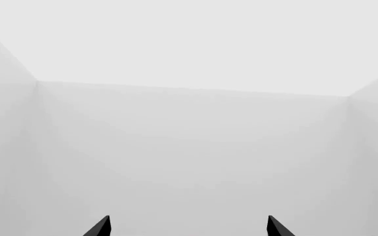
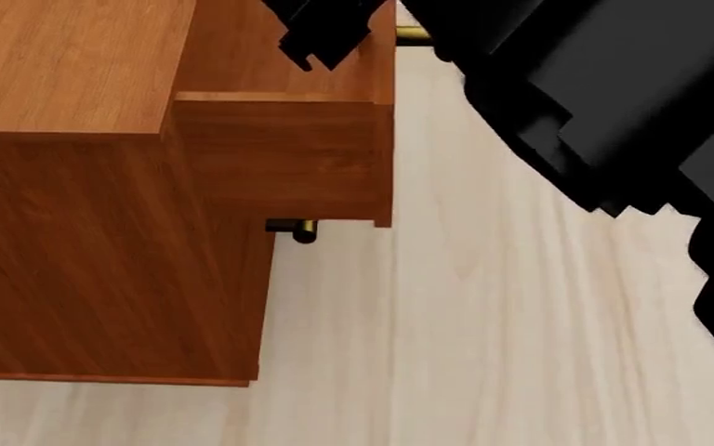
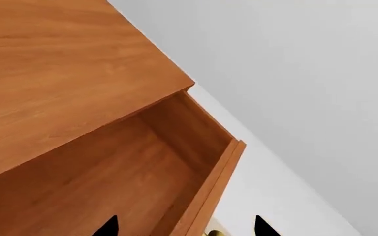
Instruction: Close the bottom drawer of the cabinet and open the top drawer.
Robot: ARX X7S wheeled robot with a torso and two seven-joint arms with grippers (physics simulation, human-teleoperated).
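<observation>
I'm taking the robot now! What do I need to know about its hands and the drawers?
Left gripper: open, empty.
Right gripper: open, jaws either side of the top drawer front, by its brass handle.
The top drawer stands pulled out of the cabinet. Nothing sticks out beneath it, so only the top drawer looks open.
Left to do: probably pull the top drawer further out.

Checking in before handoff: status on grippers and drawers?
Left gripper open, facing blank walls. Right gripper open over top drawer, pulled out of cabinet. Bottom drawer hidden beneath. No obstruction seen.
</observation>
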